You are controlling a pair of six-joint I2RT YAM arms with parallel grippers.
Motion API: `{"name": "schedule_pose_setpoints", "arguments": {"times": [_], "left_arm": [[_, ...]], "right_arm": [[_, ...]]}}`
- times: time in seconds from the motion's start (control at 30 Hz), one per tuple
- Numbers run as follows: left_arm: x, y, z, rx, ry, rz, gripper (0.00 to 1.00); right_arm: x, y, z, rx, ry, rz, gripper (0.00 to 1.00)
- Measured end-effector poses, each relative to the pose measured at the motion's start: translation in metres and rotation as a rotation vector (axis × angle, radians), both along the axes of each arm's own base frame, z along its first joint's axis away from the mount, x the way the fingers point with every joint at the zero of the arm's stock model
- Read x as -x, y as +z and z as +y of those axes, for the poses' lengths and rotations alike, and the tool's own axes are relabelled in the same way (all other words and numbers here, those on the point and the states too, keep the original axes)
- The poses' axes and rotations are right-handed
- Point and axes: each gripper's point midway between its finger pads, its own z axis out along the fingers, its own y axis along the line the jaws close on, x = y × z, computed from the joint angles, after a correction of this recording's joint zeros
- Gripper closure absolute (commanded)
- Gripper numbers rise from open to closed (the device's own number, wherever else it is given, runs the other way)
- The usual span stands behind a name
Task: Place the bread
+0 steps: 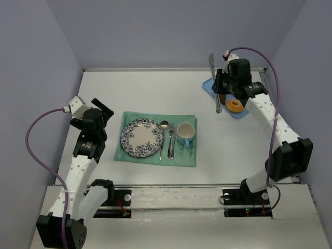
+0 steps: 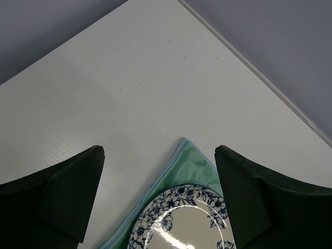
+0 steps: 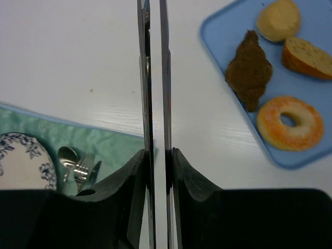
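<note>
Currently your right gripper [image 3: 157,155] is clamped on a pair of metal tongs [image 3: 144,78]. Its fingers are pinched in, w/ the two blades squeezed to a thin slit and nothing btw them. The blade tips run out of the top of the wrist view, so you can't check them there. The bread sits on the blue tray [image 3: 220,41]: a bread slice [image 3: 306,57] on the tray's side away from the blades, a round bun [image 3: 279,19] just beside it, a dark croissant [image 3: 250,67] on the side nearest the blades, and a ring-shaped bun [image 3: 290,123] near the tray's corner. The task doesn't say which piece; the slice is my guess. Key relation: the blades hang just off the tray's placemat-side edge, at a clear slant to it, so every piece lies to the robot's right of the tongs. The slice's long axis runs mostly crosswise to the blade line, a bit tilted. You'd prob. need to let the blades spread, shift right over the tray and straddle the slice's short width. The right gripper is the one at the tray. The left gripper [image 2: 160,153] is well apart from it, beyond the green placemat [image 1: 184,155] and plate [image 1: 141,137], jaws wide w/ nothing in them. Placing hasn't begun; no piece is gripped yet.
</note>
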Motion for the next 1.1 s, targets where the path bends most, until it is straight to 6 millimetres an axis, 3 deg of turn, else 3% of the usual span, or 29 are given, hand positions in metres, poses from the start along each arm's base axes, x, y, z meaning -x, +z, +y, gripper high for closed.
{"name": "schedule_pose_setpoints", "arguments": {"times": [0.07,0.13,0.3,0.43,0.7,0.93,1.1], "left_arm": [[0.0,0.0,-0.001,0.002,-0.005,0.0,0.01],[0.0,0.0,-0.002,0.003,-0.009,0.0,0.01],[-0.001,0.0,-0.003,0.006,-0.015,0.0,0.01],[-0.001,0.0,-0.003,0.006,-0.017,-0.001,0.01],[-0.001,0.001,-0.003,0.007,-0.019,-0.006,0.01],[-0.001,0.001,-0.003,0.007,-0.018,-0.006,0.01],[-0.001,0.001,-0.003,0.007,-0.018,-0.007,0.01]], "right_arm": [[0.014,-0.007,-0.021,-0.007,-0.069,0.013,0.63],[0.026,-0.026,-0.045,-0.002,-0.139,0.062,0.59],[0.042,-0.067,-0.08,0.021,-0.238,0.176,0.46],[0.041,-0.068,-0.081,0.026,-0.237,0.185,0.38],[0.013,-0.069,-0.085,0.049,-0.242,0.194,0.28],[0.0,-0.092,-0.092,0.074,-0.252,0.248,0.28],[-0.014,-0.12,-0.095,0.082,-0.245,0.312,0.28]]}}
